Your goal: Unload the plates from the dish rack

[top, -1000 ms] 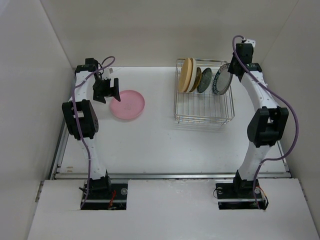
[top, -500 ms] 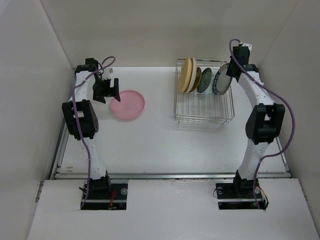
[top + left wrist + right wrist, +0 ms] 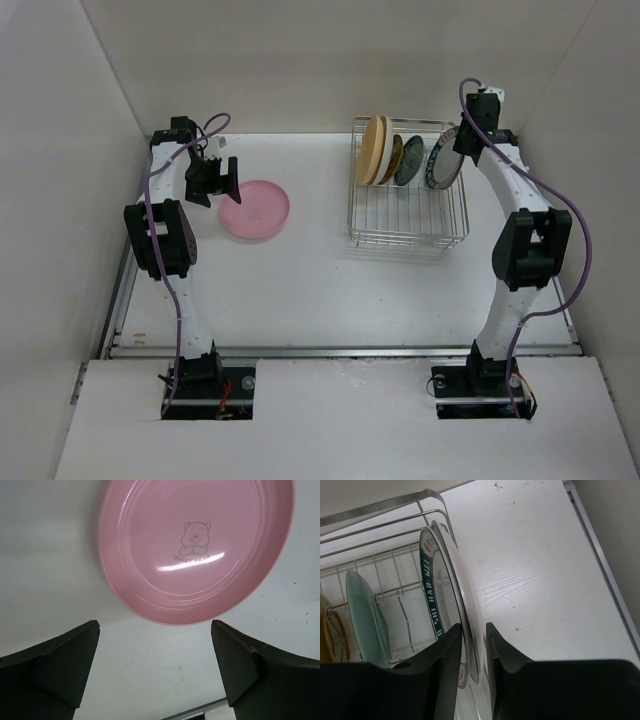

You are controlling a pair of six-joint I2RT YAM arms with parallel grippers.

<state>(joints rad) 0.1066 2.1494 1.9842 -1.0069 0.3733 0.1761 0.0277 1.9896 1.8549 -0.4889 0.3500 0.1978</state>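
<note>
The dish rack point(image 3: 408, 225) stands at the back right, its wire rim point(image 3: 380, 505) visible in the right wrist view. Several plates stand upright in it, among them a tan-yellow one point(image 3: 375, 150), a greenish one point(image 3: 408, 162) point(image 3: 365, 615) and, rightmost, a white one with a dark teal rim point(image 3: 443, 160) point(image 3: 457, 575). My right gripper point(image 3: 462, 140) point(image 3: 473, 630) is shut on the top edge of the white plate, one finger on each face. The pink plate point(image 3: 255, 209) point(image 3: 195, 550) lies flat on the table at the left. My left gripper point(image 3: 222, 180) point(image 3: 155, 630) hangs open beside it, holding nothing.
A small dark plate point(image 3: 392, 158) sits between the tan and greenish ones. White walls close in behind and on both sides. A metal rail point(image 3: 600, 555) runs along the table's right edge, close to the rack.
My right arm has shifted slightly down onto the white plate's rim and its jaws have narrowed a little. The left jaws have opened a touch wider.
</note>
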